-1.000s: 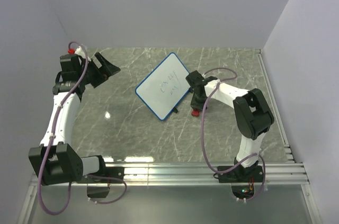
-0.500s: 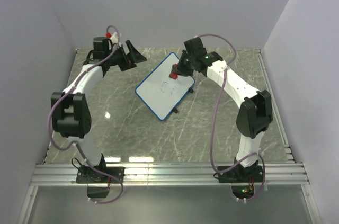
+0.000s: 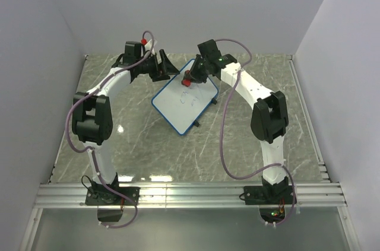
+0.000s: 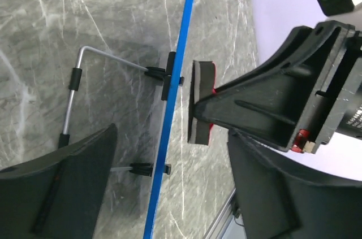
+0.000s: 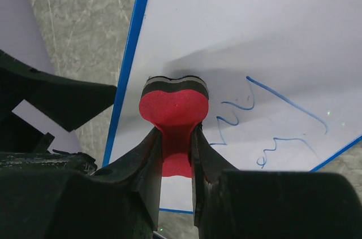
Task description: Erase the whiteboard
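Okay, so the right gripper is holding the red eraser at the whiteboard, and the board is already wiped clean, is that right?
Not quite. The right gripper does hold the red eraser at the whiteboard, but the board is not wiped clean. The right wrist view shows blue scribbles on it, beside the eraser.

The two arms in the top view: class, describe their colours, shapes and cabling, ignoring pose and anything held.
The left arm and right arm each have white links between bulky black joint housings. A mauve cable runs loosely along each. The left gripper and right gripper are black, with broad wedge-shaped fingers. A red knob tops the left wrist.
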`<state>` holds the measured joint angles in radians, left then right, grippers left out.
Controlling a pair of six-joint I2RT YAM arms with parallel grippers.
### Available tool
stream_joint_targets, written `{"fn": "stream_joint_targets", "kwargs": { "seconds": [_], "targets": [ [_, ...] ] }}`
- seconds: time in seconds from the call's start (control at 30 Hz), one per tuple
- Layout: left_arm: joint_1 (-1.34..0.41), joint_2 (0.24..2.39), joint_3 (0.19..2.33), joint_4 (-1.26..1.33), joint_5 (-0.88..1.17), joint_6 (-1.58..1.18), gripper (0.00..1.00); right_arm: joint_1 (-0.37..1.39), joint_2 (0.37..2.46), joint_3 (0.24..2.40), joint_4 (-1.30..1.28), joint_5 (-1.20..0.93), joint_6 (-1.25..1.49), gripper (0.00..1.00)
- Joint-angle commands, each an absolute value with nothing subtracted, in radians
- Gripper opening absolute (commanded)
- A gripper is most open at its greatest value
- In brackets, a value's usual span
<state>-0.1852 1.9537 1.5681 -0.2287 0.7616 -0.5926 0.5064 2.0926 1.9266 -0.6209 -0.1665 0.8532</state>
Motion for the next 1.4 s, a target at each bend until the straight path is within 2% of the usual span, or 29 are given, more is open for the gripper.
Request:
{"fn": "stream_joint_targets", "kwargs": {
  "seconds": [0.0,0.03,0.13,0.43,0.47,0.6,0.67,0.7,0.77,1.0,1.13,1.27,1.37],
  "targets": [
    [-0.187,1.944,1.612,-0.256,0.782,-0.549,0.82,0.509,2.103,1.942,-0.586,-0.141,0.867,0.0],
    [-0.189,1.945,1.623,-0.284,0.779,-0.529,0.74,0.508,2.114,1.928,-0.58,-0.14,0.871,0.0],
    [-0.195,1.957,1.643,-0.343,0.775,-0.491,0.63,0.508,2.117,1.876,-0.554,-0.123,0.887,0.0],
    [-0.253,2.0,1.724,-0.486,0.72,-0.373,0.49,0.492,2.092,1.666,-0.436,-0.109,0.908,0.0],
    [-0.261,2.009,1.741,-0.511,0.719,-0.361,0.44,0.491,2.089,1.648,-0.419,-0.11,0.911,0.0],
    [-0.282,2.039,1.779,-0.552,0.69,-0.341,0.38,0.488,2.057,1.504,-0.37,-0.117,0.913,0.0],
    [-0.288,2.046,1.787,-0.554,0.687,-0.339,0.26,0.489,2.039,1.435,-0.329,-0.124,0.919,0.0],
    [-0.29,2.051,1.799,-0.563,0.684,-0.339,0.13,0.489,2.02,1.369,-0.315,-0.126,0.917,0.0],
    [-0.293,2.054,1.81,-0.578,0.666,-0.336,0.01,0.488,2.002,1.307,-0.281,-0.124,0.919,0.0],
    [-0.298,2.045,1.822,-0.589,0.63,-0.316,0.0,0.502,1.974,1.194,-0.242,-0.137,0.922,0.0],
    [-0.305,2.045,1.813,-0.591,0.62,-0.31,0.0,0.505,1.983,1.219,-0.241,-0.144,0.939,0.0],
    [-0.33,2.048,1.807,-0.614,0.586,-0.284,0.0,0.499,2.022,1.38,-0.316,-0.135,0.934,0.0],
    [-0.347,2.048,1.796,-0.617,0.572,-0.276,0.0,0.485,2.078,1.581,-0.377,-0.137,0.94,0.0]
  ]
}}
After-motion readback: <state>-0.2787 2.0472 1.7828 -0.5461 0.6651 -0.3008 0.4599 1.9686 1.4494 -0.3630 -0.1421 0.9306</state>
